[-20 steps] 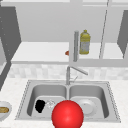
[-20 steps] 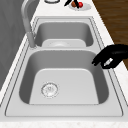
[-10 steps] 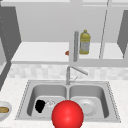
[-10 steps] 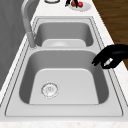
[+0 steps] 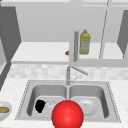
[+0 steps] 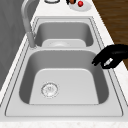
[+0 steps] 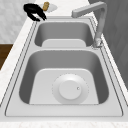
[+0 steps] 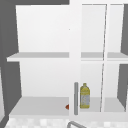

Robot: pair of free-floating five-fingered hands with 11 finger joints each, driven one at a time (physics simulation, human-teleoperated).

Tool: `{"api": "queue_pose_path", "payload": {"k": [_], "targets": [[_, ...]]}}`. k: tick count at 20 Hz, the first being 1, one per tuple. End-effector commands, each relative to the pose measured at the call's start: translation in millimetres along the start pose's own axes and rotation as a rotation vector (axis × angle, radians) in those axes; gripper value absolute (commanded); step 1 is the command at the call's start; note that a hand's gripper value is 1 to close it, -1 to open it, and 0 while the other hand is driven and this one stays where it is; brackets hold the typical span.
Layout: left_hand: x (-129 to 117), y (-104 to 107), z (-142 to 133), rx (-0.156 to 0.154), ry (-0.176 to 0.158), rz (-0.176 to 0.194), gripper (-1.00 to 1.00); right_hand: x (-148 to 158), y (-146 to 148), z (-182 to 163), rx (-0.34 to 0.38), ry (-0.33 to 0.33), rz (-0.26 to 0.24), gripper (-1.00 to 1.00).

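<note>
Kitchen sink (image 5: 110, 97), two basins. Left hand (image 6: 110, 58) w/ fingers curled, holding nothing, hovers over left basin's front rim; drain (image 6: 49, 89) lies below, toward back wall.

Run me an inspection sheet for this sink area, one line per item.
Surface: steel double sink in a pale counter, faucet between the basins.
Job's things: left basin's drain, below and apart from the hand.
Clutter: white plate flat in the right basin; bowl holding something brown, on the counter at left; red ball in front.
Hands: left hand over the left basin's front rim.
Cables: nothing seen.
Surroundings: open shelves above, yellow bottle on the lowest.
</note>
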Motion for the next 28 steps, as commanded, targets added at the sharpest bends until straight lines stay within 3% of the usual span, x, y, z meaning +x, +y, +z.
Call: {"api": "queue_pose_path", "payload": {"k": [1,4,6,12,15,19,21,24,27,28], "targets": [[0,0,0,0.0,0.0,0.0,0.0,-6,-6,-2,-0.007,-0.015,-0.014,1.0],[0,0,0,0.0,0.0,0.0,0.0,1,-16,-1,0.048,0.029,-0.195,1.0],[0,0,0,0.0,0.0,0.0,0.0,4,-16,-1,0.079,0.041,-0.283,1.0],[0,0,0,0.0,0.0,0.0,0.0,9,-19,-4,0.152,0.055,-0.444,1.0],[0,0,0,0.0,0.0,0.0,0.0,6,-16,-12,0.185,0.032,-0.477,1.0],[0,0,0,0.0,0.0,0.0,0.0,5,-10,-19,0.182,-0.047,-0.524,1.0],[0,0,0,0.0,0.0,0.0,0.0,8,-11,-26,0.211,0.016,-0.534,1.0],[0,0,0,0.0,0.0,0.0,0.0,0,3,-27,0.167,-0.017,-0.481,1.0],[0,0,0,0.0,0.0,0.0,0.0,0,-5,-24,0.114,-0.038,-0.5,1.0],[0,0,0,0.0,0.0,0.0,0.0,-1,-7,-24,0.11,-0.038,-0.507,-1.0]]}}
